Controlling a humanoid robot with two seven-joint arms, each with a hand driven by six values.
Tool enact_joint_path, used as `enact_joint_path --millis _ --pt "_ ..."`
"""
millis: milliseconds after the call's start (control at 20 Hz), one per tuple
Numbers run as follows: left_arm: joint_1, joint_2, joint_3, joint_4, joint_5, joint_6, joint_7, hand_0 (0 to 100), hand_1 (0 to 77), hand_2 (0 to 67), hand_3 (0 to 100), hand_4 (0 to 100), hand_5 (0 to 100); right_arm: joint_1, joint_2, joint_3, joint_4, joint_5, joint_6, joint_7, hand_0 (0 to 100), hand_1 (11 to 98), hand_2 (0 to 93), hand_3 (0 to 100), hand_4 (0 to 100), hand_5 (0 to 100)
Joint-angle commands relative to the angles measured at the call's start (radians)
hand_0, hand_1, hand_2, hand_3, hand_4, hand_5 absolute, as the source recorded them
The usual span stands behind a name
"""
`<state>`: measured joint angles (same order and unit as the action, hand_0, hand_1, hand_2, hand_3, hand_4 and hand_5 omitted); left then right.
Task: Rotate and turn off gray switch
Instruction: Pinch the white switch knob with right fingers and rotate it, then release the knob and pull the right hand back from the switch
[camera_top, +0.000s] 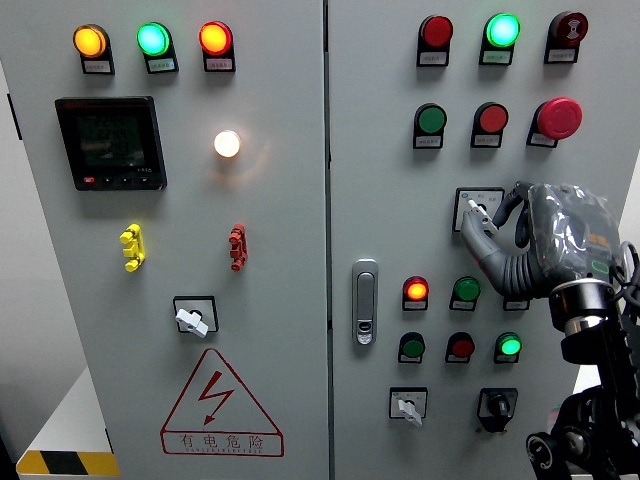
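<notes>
Right hand has fingertips pinched on the gray switch; it should probably twist slowly, keeping that pinch centered.

The picture is bright and sharp. Far left of the right hand, a white lamp glows and throws soft glare on the gray panel.

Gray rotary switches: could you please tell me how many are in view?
3: the left-door switch, the lower right-door switch, and the upper right-door switch held by the right hand. The hand may hide others.
</notes>
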<state>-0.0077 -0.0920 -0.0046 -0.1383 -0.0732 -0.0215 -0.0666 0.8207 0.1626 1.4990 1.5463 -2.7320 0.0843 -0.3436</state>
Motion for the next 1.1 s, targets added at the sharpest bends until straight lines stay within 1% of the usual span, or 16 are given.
enact_joint_path --millis 0,200,250,300,400,450,650,1050 --pt "0.000 0.000 0.000 0.000 0.000 0.000 -0.001 0 0.0 12.9 18 9 12 0.000 0.0000 0.000 0.000 0.000 0.000 0.000 51 32.6 69.0 95 93 100" --pt "0.000 0.000 0.000 0.000 0.000 0.000 0.001 0 0.0 12.9 18 9 12 0.000 0.0000 -0.005 -0.003 0.000 0.000 -0.002 56 33.6 69.8 95 94 100" --pt "0.000 0.000 0.000 0.000 0.000 0.000 0.001 0 0.0 12.9 18 9 12 0.001 -0.0015 -0.005 -0.005 0.000 0.000 -0.002 57 33.7 69.3 95 94 100" --pt "0.000 0.000 0.000 0.000 0.000 0.000 -0.001 0 0.0 12.9 18 9 12 0.001 0.0000 -0.005 -0.005 0.000 -0.001 -0.002 57 33.9 69.1 95 94 100" --pt "0.000 0.000 0.000 0.000 0.000 0.000 -0.001 0 0.0 12.9 18 9 12 0.001 0.0000 -0.005 -0.005 0.000 -0.001 -0.002 59 34.0 68.4 95 94 100" --pt "0.000 0.000 0.000 0.000 0.000 0.000 0.001 0 0.0 12.9 18 9 12 0.001 0.0000 -0.006 -0.005 0.000 -0.001 -0.003 60 33.9 66.6 95 94 100" --pt "0.000 0.000 0.000 -0.001 0.001 0.000 -0.001 0 0.0 12.9 18 9 12 0.001 0.0000 -0.008 -0.003 0.000 -0.001 -0.002 65 33.4 65.6 96 94 100" --pt "0.000 0.000 0.000 0.000 0.000 0.000 0.001 0 0.0 12.9 18 9 12 0.003 0.0000 -0.009 -0.003 0.000 -0.001 -0.003 69 33.9 66.9 96 94 100"
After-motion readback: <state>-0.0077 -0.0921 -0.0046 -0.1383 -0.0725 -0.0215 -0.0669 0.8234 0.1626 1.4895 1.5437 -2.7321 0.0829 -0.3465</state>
